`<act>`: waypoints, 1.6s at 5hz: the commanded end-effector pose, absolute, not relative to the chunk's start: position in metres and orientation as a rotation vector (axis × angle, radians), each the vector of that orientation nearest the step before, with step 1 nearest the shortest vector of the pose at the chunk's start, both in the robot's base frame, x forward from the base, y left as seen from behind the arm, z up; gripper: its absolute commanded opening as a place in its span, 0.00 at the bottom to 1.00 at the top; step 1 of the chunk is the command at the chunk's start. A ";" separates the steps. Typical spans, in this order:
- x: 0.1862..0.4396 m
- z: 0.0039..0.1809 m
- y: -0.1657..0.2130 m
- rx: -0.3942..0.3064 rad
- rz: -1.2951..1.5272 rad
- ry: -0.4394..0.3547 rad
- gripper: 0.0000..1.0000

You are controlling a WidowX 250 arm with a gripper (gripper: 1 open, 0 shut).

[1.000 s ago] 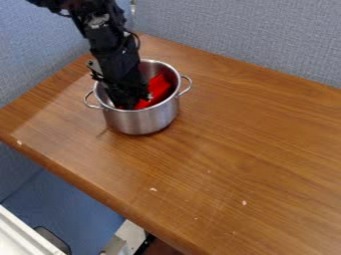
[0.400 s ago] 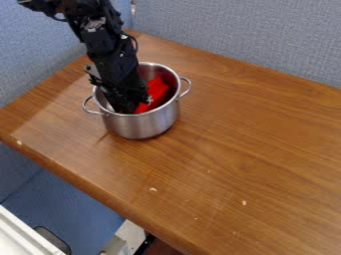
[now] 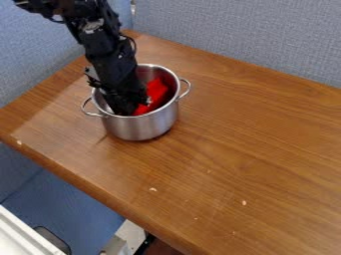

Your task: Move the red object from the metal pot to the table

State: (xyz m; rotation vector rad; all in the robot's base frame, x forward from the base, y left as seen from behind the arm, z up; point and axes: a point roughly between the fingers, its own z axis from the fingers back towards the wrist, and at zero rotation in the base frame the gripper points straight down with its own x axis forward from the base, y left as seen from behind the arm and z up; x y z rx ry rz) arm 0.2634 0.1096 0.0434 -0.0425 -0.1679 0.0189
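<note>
**Brown wood, steel pot, red piece inside**

Brown wood with visible grain makes the table (image 3: 226,139), which fills most of the view and runs from the far left down to the near right. Its near-left corner is rounded, and a few small pale specks lie on the near part of the top. Behind the table stands a grey-blue wall (image 3: 253,35) with a fine texture. Below the near-left edge of the table, a bluish floor and some pale shapes can be seen, but they are too unclear to name.

On the far-left part of the table stands the metal pot (image 3: 144,122), round and shiny, with straight sides. 1 small loop handle shows on its right side and another on its left side, close to the arm.

From the upper left corner the black robot arm (image 3: 83,20) comes down into the pot. The gripper (image 3: 127,100) points straight down and is inside the pot, at its left half. The fingers are dark against the dark inside, so the pictures alone do not show them well; they seem to be together. Whether they are clamped on something, I cannot tell.

The red object (image 3: 160,87) is in the pot, not on the table. Its bright red surface shows at the right and far side of the inside, just beside the gripper, and part of it is hidden behind the gripper.
</note>
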 end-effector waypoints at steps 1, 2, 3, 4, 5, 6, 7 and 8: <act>0.238 0.026 0.103 -0.089 0.074 -0.081 0.00; 0.236 0.026 0.105 -0.085 0.088 -0.080 0.00; 0.235 0.026 0.107 -0.084 0.100 -0.078 0.00; 0.234 0.027 0.108 -0.082 0.110 -0.075 0.00; 0.239 0.028 0.104 -0.094 0.114 -0.077 1.00; 0.243 0.029 0.100 -0.103 0.116 -0.079 1.00; 0.246 0.035 0.099 -0.096 0.121 -0.094 1.00; 0.247 0.035 0.099 -0.100 0.126 -0.098 0.00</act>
